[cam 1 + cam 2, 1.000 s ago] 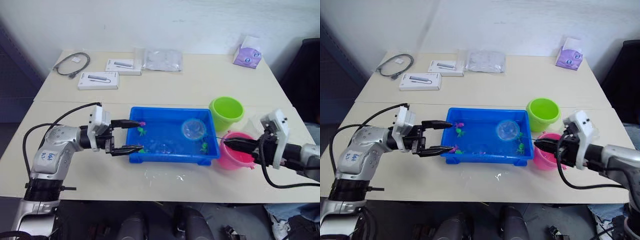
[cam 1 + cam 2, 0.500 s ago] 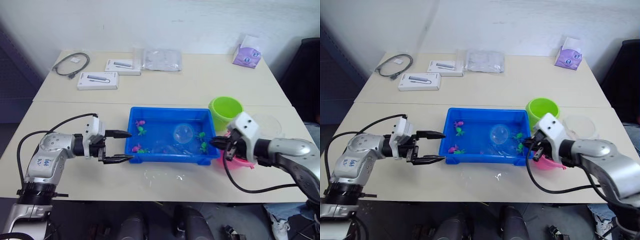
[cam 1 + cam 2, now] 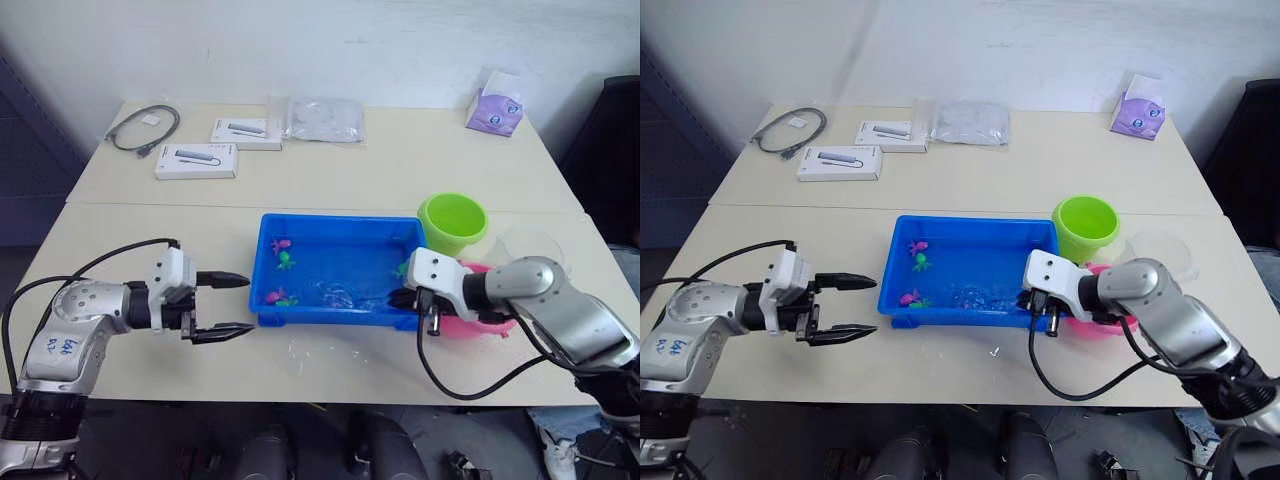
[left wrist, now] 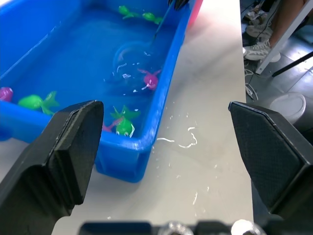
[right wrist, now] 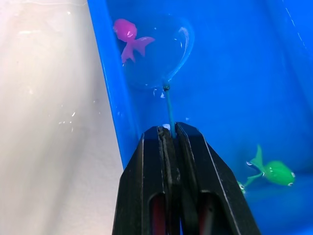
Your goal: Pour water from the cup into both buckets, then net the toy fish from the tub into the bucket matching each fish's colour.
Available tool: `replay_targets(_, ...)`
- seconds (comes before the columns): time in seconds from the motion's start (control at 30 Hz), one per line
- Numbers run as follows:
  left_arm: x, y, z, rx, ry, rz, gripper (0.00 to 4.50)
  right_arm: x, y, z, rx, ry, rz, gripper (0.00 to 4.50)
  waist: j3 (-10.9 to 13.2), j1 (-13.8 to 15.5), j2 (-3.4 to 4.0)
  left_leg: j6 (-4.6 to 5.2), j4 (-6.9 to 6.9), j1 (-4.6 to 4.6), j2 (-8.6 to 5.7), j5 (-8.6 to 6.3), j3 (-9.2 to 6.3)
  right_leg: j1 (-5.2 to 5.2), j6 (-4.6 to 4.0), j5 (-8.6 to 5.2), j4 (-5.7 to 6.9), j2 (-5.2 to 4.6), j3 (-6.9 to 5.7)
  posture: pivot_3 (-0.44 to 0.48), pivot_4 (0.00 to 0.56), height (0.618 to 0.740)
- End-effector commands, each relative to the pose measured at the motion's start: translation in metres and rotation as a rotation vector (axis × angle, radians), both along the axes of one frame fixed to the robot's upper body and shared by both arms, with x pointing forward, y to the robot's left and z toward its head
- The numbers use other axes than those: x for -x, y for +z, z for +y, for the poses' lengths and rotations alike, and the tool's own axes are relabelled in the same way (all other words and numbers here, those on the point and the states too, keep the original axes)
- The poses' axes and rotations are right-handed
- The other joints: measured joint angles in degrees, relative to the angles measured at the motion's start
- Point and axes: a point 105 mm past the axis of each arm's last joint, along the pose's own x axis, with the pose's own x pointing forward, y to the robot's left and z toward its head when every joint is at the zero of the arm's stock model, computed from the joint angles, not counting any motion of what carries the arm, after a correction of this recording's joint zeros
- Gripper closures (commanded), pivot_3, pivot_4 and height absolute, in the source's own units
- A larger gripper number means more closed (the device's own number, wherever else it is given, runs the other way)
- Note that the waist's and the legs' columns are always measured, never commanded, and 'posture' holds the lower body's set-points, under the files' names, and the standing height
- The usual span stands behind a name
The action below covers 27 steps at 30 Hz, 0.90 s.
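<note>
My right gripper (image 5: 168, 131) pinches the net (image 5: 161, 58) stick, its submerged hoop faint in the tub (image 3: 300, 232); my left gripper (image 3: 228, 305) gapes empty.

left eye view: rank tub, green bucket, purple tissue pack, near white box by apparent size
1. tub, clearly the largest.
2. green bucket.
3. near white box, about level with the bucket in area; it lies further from the camera, so I would not rank these two firmly.
4. purple tissue pack, the smallest and furthest back.

Right hand (image 5: 168, 132) swung in over tub (image 3: 300, 315), net (image 5: 156, 54) dipped underwater, left hand (image 3: 232, 305) withdrawn.
</note>
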Motion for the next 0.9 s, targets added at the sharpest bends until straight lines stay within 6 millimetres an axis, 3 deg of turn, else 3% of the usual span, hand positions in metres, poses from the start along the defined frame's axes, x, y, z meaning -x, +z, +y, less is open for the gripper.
replay_targets(0.03, 0.004, 0.011, -0.001, 0.012, -0.001, -0.045, 0.10, 0.005, 0.005, 0.008, -0.080, 0.015, 0.074, 4.50, 0.0, 0.0, 0.00, 0.00, 0.00, 0.00, 0.00, 0.00, -0.02, 0.00, 0.00, 0.00, 0.00, 0.00, -0.01, 0.000, 0.150, 0.740)
replay_targets(0.13, 0.005, 0.010, 0.000, 0.013, 0.006, -0.047, 0.10, 0.001, 0.015, 0.010, -0.213, -0.063, 0.158, 4.50, 0.0, 0.0, 0.00, 0.00, 0.00, -0.01, 0.01, 0.00, -0.05, 0.01, 0.00, 0.00, 0.01, -0.03, -0.03, 0.000, 0.150, 0.740)
replay_targets(0.53, 0.002, 0.009, -0.002, 0.020, 0.016, -0.055, 0.10, -0.009, 0.035, -0.003, -0.421, -0.233, 0.333, 4.50, 0.0, 0.0, 0.04, -0.01, -0.01, -0.03, 0.01, -0.01, -0.07, 0.00, -0.01, 0.00, 0.01, -0.06, -0.04, 0.000, 0.150, 0.740)
replay_targets(0.67, -0.001, 0.013, -0.007, 0.049, 0.009, -0.073, 0.10, -0.008, 0.044, -0.012, -0.479, -0.266, 0.313, 4.50, 0.0, 0.0, 0.05, -0.01, -0.02, -0.03, 0.01, -0.01, -0.07, 0.00, -0.01, 0.00, 0.05, -0.06, -0.04, 0.000, 0.150, 0.740)
replay_targets(0.9, -0.012, 0.032, -0.029, 0.121, -0.044, -0.120, 0.10, 0.007, 0.067, -0.045, -0.582, -0.370, 0.192, 4.50, 0.0, 0.9, 0.04, 0.01, 0.01, -0.16, -0.04, 0.00, -0.13, 0.00, 0.05, 0.03, 0.15, -0.05, -0.14, 0.000, 0.150, 0.740)
